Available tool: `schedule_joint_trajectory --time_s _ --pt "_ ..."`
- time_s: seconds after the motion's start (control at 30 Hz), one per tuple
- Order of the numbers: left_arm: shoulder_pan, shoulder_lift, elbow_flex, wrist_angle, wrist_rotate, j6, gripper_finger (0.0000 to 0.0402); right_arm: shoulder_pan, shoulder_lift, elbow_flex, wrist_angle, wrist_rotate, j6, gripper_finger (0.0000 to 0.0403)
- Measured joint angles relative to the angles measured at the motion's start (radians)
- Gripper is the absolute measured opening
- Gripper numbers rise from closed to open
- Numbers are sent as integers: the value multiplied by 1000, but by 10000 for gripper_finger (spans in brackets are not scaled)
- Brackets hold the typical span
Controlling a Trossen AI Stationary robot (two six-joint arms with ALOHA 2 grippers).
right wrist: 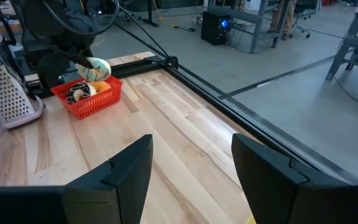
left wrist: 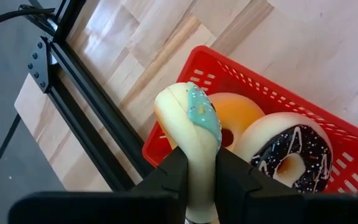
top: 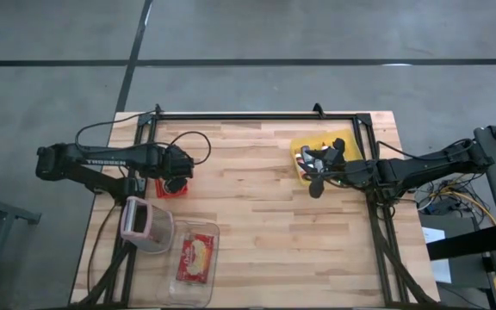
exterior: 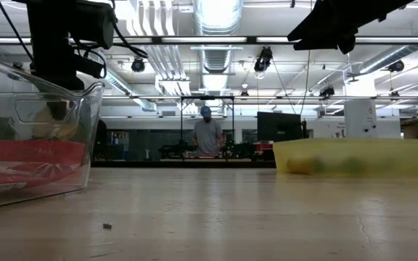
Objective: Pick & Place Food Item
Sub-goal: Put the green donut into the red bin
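A pale doughnut with teal icing (left wrist: pixel 188 121) is held by my left gripper (left wrist: pixel 197 177), which is shut on it just above a red basket (left wrist: pixel 247 81) at the table's left. In the basket lie an orange doughnut (left wrist: pixel 244 112) and a chocolate-iced doughnut (left wrist: pixel 291 152). The right wrist view shows the held doughnut (right wrist: pixel 95 67) over the same basket (right wrist: pixel 89 99). My right gripper (top: pixel 317 172) stands open with nothing between its fingers, over the near edge of a yellow tray (top: pixel 321 142) at the table's right. My left gripper pinches the teal-iced doughnut between its two fingers (left wrist: pixel 169 180), one on the iced face and one on the plain face (left wrist: pixel 191 165). The soft ring is squashed flat there. The fingers slant down from above. The doughnut sticks out past them, lifted clear of the basket.
A clear plastic container (top: pixel 196 258) with a red packet inside and a pink-framed grater (top: pixel 145 224) sit at the near left. A black frame (top: pixel 257 116) runs along the table's far edge. Bare wood lies between basket and tray. A person (exterior: pixel 207 134) stands far behind the table.
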Motion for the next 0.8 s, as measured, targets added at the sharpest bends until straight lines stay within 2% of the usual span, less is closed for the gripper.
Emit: schedule_joint_trajectory --time_s 0.17,0.57,0.8 --pt "0 -2 0 0 0 -33 67 0 0 0 0 0 0 217" --pt "0 -14 0 11 0 -35 161 0 0 0 0 0 0 217" --pt "0 -19 0 20 1 -37 179 0 0 0 0 0 0 217"
